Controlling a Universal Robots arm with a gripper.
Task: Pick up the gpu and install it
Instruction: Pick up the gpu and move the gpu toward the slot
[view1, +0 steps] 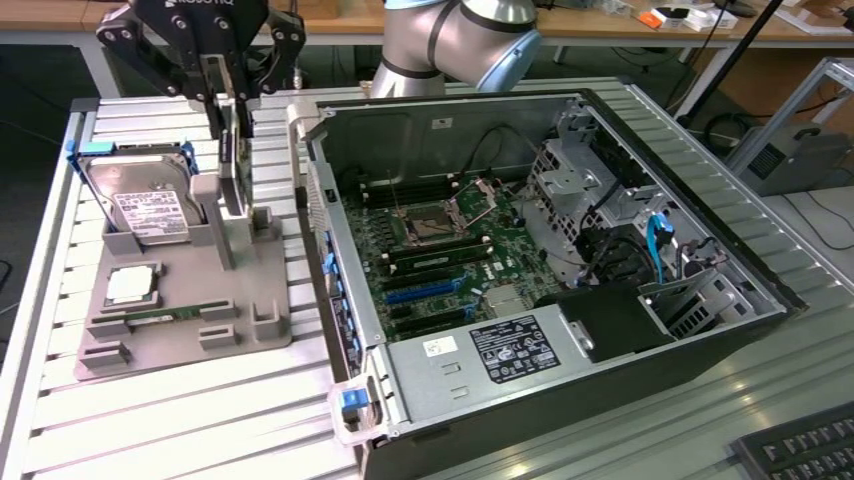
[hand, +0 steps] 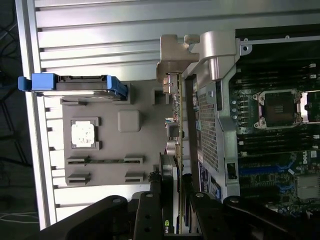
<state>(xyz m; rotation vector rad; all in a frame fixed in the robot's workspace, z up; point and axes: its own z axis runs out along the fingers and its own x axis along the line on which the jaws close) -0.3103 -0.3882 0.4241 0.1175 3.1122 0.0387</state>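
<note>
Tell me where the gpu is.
Exterior view's left: the gpu hangs on edge above the grey holder, gripper closed on its top, between hard drive and computer case.

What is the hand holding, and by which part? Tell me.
The hand grips the graphics card by its upper edge; the card hangs upright above the gray stand.

On the body of the gripper (view1: 230, 95), white letters that are cut off at the top seem to read ROBOTIQ. The gpu (hand: 175, 120) carries a small green logo followed by the letters "nv". The labels on the power supply (view1: 514, 350) and on the hard drive (view1: 144, 212) are too small to read.
</note>
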